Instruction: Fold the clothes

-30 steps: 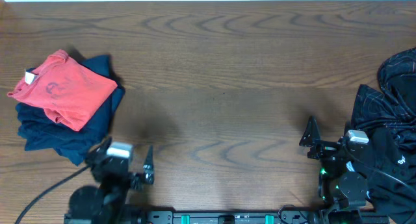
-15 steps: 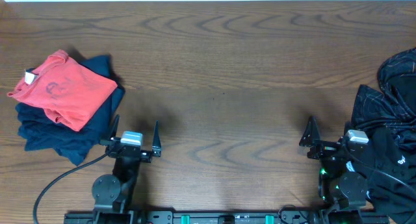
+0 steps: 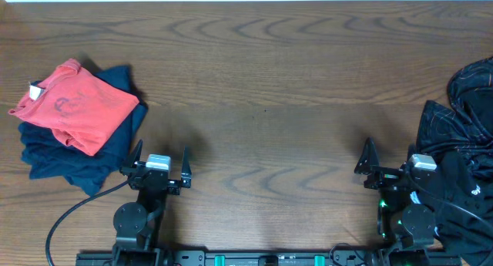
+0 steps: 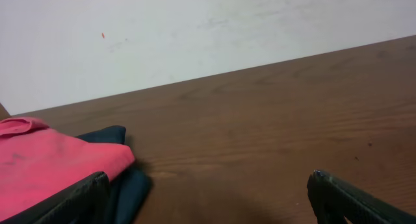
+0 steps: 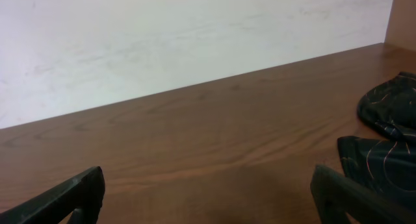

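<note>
A folded coral-red T-shirt (image 3: 73, 104) lies on top of a folded navy garment (image 3: 46, 154) at the left of the table. In the left wrist view the red shirt (image 4: 45, 165) and the navy garment (image 4: 127, 182) sit just ahead and to the left. A heap of crumpled black clothes (image 3: 462, 135) fills the right edge, and in the right wrist view the black clothes (image 5: 383, 152) lie to the right. My left gripper (image 3: 162, 155) (image 4: 208, 208) is open and empty, right of the stack. My right gripper (image 3: 400, 159) (image 5: 208, 204) is open and empty, beside the black heap.
The brown wooden table (image 3: 262, 89) runs to a pale wall (image 4: 195, 36) at the back. A black cable (image 3: 73, 216) trails from the left arm's gripper end toward the front-left corner.
The left arm swung from a turned pose at the front left to face forward, its open gripper now right of the stack. The right arm has not moved.
</note>
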Controlling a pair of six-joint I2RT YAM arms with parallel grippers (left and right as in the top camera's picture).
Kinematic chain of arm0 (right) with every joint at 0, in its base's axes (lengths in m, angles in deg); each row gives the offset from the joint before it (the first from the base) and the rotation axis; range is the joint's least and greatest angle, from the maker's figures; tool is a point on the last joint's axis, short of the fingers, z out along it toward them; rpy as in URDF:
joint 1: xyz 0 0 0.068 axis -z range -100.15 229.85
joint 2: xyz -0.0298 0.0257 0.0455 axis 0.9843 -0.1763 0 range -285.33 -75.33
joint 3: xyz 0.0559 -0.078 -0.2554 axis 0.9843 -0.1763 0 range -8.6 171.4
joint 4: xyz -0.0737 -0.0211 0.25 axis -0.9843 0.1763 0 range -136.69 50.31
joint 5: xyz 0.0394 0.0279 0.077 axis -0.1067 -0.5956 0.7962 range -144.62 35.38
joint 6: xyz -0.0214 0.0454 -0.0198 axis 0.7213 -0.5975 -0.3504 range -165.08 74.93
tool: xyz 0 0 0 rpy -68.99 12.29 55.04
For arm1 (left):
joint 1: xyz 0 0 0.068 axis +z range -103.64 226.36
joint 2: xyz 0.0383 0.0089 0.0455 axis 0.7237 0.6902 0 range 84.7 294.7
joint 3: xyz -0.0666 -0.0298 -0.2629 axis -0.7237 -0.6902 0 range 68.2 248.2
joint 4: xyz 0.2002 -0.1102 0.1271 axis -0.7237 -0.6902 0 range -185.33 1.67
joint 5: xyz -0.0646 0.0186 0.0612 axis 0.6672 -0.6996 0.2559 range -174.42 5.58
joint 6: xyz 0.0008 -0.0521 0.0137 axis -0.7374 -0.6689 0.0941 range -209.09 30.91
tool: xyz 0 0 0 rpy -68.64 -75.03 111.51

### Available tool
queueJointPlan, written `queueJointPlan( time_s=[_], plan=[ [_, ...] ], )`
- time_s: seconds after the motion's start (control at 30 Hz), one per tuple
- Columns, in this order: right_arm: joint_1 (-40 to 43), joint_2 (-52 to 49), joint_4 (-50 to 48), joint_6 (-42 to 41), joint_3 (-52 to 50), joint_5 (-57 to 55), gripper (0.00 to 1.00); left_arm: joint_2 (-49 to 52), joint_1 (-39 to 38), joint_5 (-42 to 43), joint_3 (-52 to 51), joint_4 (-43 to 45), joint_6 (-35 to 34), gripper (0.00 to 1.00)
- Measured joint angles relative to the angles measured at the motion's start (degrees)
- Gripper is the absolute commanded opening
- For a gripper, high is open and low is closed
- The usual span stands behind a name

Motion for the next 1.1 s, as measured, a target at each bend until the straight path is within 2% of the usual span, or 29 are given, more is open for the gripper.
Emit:
queueJointPlan(
  time_s=[0.47, 0.73, 1.1],
  plan=[
    [0.0, 0.0, 0.0, 0.5, 0.0, 0.0, 0.99, 0.0, 0.0, 0.0, 0.0, 0.0, 0.0, 0.98],
    [0.0, -1.1, 0.0, 16.8, 0.0, 0.0, 0.99, 0.0, 0.0, 0.0, 0.0, 0.0, 0.0, 0.98],
    [0.0, -1.1, 0.0, 22.0, 0.0, 0.0, 0.99, 0.0, 0.0, 0.0, 0.0, 0.0, 0.0, 0.98]
  ],
)
